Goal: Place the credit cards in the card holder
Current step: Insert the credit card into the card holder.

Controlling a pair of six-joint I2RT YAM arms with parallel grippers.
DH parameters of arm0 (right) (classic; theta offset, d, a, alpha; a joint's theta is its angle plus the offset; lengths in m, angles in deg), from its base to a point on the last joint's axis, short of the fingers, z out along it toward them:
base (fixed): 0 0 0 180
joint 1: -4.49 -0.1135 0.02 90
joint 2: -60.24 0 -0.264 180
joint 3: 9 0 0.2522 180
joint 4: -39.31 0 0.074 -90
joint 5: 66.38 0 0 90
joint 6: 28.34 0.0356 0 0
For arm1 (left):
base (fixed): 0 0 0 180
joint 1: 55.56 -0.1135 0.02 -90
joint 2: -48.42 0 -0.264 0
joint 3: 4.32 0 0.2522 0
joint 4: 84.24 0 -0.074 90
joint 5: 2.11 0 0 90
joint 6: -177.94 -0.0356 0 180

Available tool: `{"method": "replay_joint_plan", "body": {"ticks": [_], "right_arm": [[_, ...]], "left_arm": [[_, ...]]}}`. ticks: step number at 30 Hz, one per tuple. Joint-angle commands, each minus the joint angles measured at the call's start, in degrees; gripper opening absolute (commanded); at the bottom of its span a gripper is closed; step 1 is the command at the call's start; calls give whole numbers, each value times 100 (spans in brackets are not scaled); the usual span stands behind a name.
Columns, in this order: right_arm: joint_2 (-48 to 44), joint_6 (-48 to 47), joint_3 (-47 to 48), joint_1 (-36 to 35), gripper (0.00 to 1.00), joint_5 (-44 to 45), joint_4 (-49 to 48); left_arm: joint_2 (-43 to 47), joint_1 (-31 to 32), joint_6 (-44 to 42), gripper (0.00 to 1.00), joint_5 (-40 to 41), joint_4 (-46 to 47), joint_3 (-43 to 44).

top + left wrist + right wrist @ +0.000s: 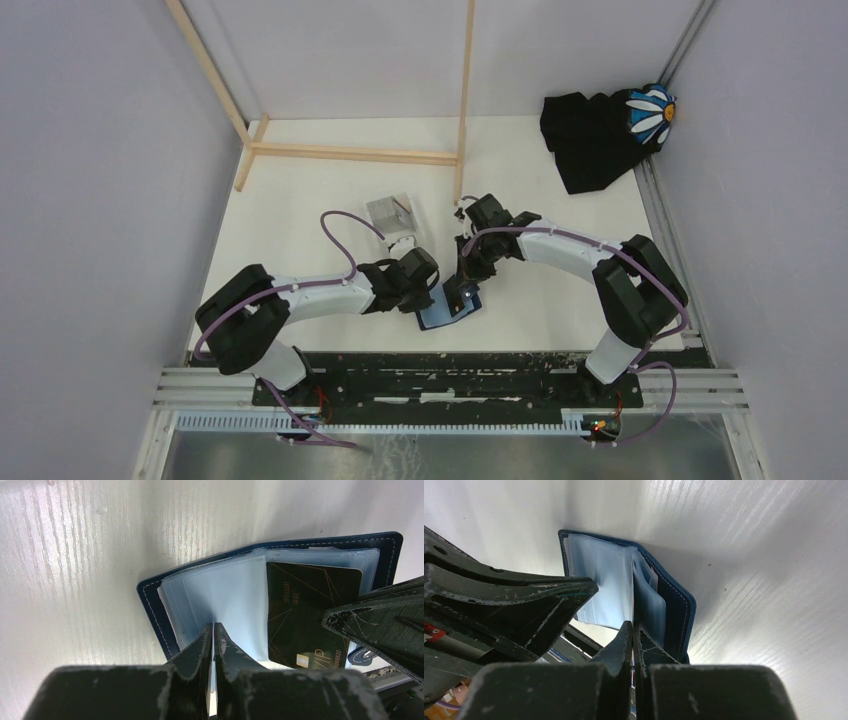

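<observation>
While the card holder (449,308) lies open by the middle of the worktop's (560,300) near edge, a clear sleeve (227,597) is pinched in the clenched left gripper (214,632), prob. to keep pockets spread. A dark credit card (310,610) is clamped by the right gripper (632,629) against the sleeves, approx. lined up for insertion.
</observation>
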Motion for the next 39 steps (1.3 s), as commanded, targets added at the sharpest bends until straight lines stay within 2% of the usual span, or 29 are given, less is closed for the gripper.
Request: {"method": "replay_joint_plan", "body": {"ticks": [1, 13, 27, 39], "right_arm": [[-218, -77, -94, 24, 1, 67, -118], [-159, -180, -165, 28, 1, 86, -132], [-281, -182, -371, 25, 1, -173, -791], [-261, -603, -389, 24, 1, -355, -902]], "left_arm": [[-79, 36, -82, 11, 216, -468, -108], [-22, 53, -128, 11, 234, -546, -114], [47, 52, -198, 11, 321, -722, -167], [-106, 48, -310, 11, 345, -791, -141]]}}
